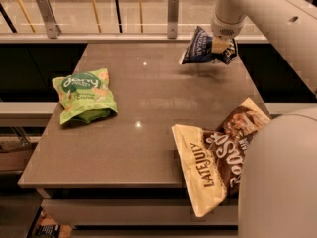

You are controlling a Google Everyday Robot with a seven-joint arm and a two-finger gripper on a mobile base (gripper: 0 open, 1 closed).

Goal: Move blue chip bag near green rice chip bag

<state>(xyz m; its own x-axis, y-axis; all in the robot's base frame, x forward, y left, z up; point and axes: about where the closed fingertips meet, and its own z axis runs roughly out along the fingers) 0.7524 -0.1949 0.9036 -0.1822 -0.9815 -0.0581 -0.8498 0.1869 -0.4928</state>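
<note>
The gripper (pixel 221 44) is clamped on the blue chip bag (pixel 200 47), holding it just above the table's (pixel 148 133) far right corner. The green rice chip bag (pixel 84 100) lies at the table's left edge. A brown chip bag (pixel 218 157) overhangs its near right edge.

Dim ovhd light, table (pixel 148 98) glare; hand (pixel 221 44) far-right grips blue chip bag (pixel 200 46).

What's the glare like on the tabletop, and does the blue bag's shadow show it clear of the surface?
Camera view: only two small glints on the table, neither covering the green rice chip bag. Camera view: a faint shadow sits on the tabletop below the blue chip bag, apart from it, so the bag looks airborne, with the gripper shut on its right end.
</note>
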